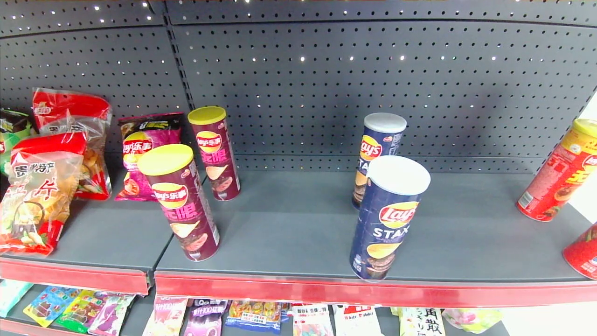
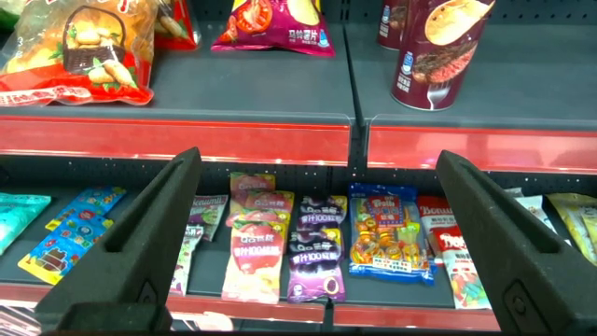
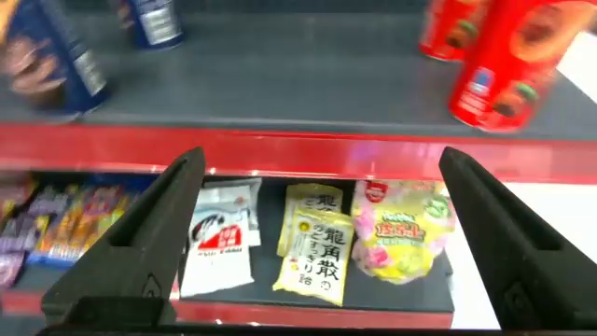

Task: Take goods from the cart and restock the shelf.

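standing on the grey shelf (image 1: 289,224) are two maroon cans with yellow lids: the front maroon can (image 1: 179,200) near the red front rail (image 1: 326,289), the back maroon can (image 1: 215,154) close to the perforated back panel (image 1: 373,84). to their right, well apart from them, stand two blue cans with white lids, the front blue can (image 1: 389,219) at the shelf's edge and the back blue can (image 1: 378,149) just behind it. two red cans (image 1: 557,172) sit at the shelf's right end. left of the maroon cans a purple chip bag (image 1: 142,154) leans against the back panel, with red-and-clear snack bags (image 1: 37,196) beside it.

the left jaws are spread wide and hold nothing; they sit in front of the lower shelf (image 2: 280,303), facing a row of flat candy packets (image 2: 312,252), below the front maroon can. the right jaws are likewise released and empty, level with the red rail under the red cans, facing a white packet (image 3: 224,238), a yellow packet (image 3: 317,243) and a pink-and-green packet (image 3: 406,229) on the lower shelf.
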Tool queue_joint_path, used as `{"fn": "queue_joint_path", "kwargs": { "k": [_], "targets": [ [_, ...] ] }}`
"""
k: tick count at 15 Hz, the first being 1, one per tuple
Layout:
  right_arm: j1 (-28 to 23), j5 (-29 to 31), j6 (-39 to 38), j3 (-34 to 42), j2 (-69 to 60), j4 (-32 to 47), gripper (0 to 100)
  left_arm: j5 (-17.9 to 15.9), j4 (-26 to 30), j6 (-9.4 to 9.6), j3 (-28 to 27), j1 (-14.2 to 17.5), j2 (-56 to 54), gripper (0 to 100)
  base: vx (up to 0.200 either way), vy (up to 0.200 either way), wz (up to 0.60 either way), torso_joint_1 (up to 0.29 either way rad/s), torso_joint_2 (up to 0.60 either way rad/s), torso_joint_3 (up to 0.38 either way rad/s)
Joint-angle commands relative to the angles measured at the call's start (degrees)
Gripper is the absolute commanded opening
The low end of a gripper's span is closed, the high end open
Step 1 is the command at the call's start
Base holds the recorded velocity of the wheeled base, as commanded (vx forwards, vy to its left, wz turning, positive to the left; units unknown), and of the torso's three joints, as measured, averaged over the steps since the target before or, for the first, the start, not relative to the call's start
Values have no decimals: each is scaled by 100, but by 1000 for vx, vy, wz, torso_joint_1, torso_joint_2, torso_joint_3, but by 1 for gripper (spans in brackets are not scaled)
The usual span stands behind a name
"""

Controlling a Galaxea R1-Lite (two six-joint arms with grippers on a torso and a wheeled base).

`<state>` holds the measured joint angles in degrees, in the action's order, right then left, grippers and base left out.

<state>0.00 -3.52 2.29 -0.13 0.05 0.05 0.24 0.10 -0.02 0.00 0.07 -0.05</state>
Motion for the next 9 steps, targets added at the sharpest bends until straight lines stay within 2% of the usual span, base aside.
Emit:
{"fn": "queue_joint_path", "kwargs": {
  "k": [1,9],
  "targets": [
    [0,-8,-45,13,-5,-5,100,2,-1,-6,0,1,5,100,0,0,0,0,0,0],
    [0,185,-176,13,-5,-5,100,2,-1,2,0,1,5,100,0,0,0,0,0,0]
  ]
}}
